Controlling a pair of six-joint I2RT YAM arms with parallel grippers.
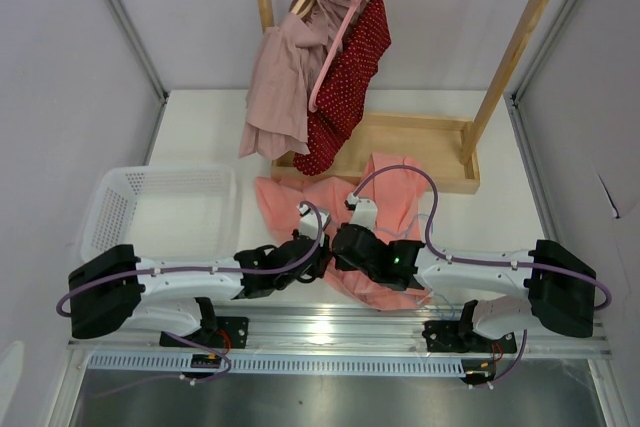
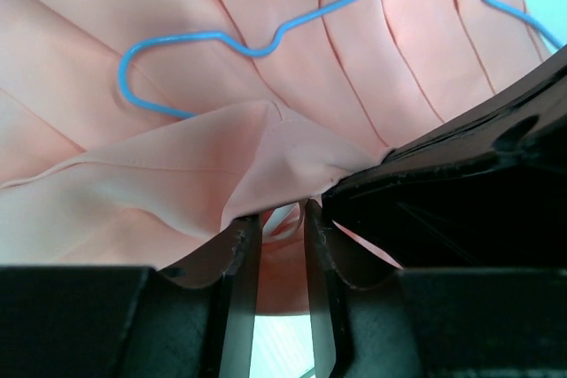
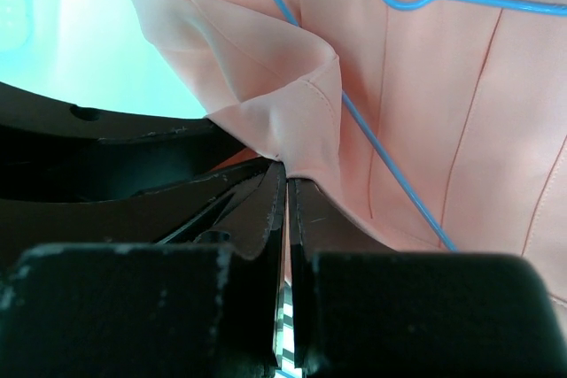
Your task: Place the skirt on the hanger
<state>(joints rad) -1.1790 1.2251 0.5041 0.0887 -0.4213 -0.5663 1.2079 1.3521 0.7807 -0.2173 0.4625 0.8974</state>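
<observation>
Skirt (image 1: 385, 197): salmon-pink and pleated, spread on the table (image 1: 200, 127) just in front of the wooden rack (image 1: 505, 67).
Hanger (image 2: 204, 37): thin blue wire, lying on the pleats.
Left gripper (image 2: 282, 219): fingers narrowly apart, cloth bunched at the tips; a pinch cannot be confirmed.
Right gripper (image 3: 286, 179): fingers pressed almost together on a raised fold of the skirt.
Surroundings: mauve garment (image 1: 285, 77) and red dotted garment (image 1: 350, 77) hang on the rack, the latter seemingly on the pink hanger (image 1: 340, 57); white basket (image 1: 160, 207) to the left.
Obstruction: from above, both grippers cover the skirt's near part; the right gripper's dark body blocks the lower right of the left wrist view.
View difference: only the wrist cameras show the blue wire clearly.
</observation>
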